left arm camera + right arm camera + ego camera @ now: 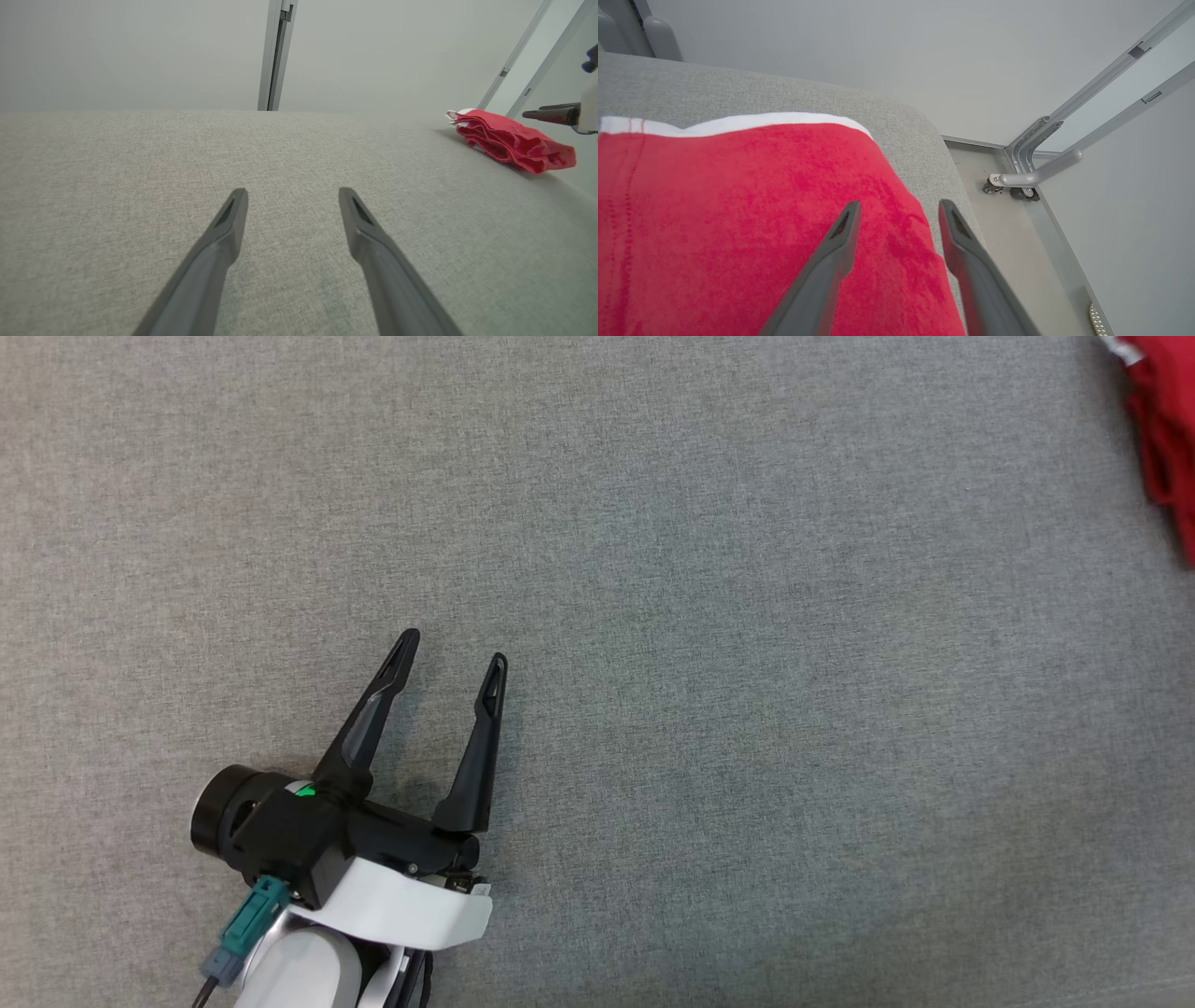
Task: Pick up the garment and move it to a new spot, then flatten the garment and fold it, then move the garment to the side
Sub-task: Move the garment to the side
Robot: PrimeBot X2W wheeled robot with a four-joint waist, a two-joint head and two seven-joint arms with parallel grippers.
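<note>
Left claw [453, 647] sat at 7 o'clock in the head view, over the grey padded surface [747, 616]. We noted its two dark fingers spread wide, pointing toward 12 o'clock. The gap between them was empty, with only bare grey fabric under it.

The garment [1158, 429] was red, with a white band [738, 122] along one edge. It lay folded in layers at 2 o'clock in the head view, partly cut off by the frame edge and well apart from the left claw. It rested on the surface near its rounded corner.

Right claw [899, 204] hung over the garment with its fingers apart and no cloth pinched between them. In its wrist view the finger on the 9 o'clock side crossed red cloth. The other ran along the garment's edge, where grey surface showed. In the left wrist view we saw one of its fingers at 3 o'clock, just above the garment and seemingly clear of it. We could not tell for certain whether any fingertip touched the cloth.
</note>
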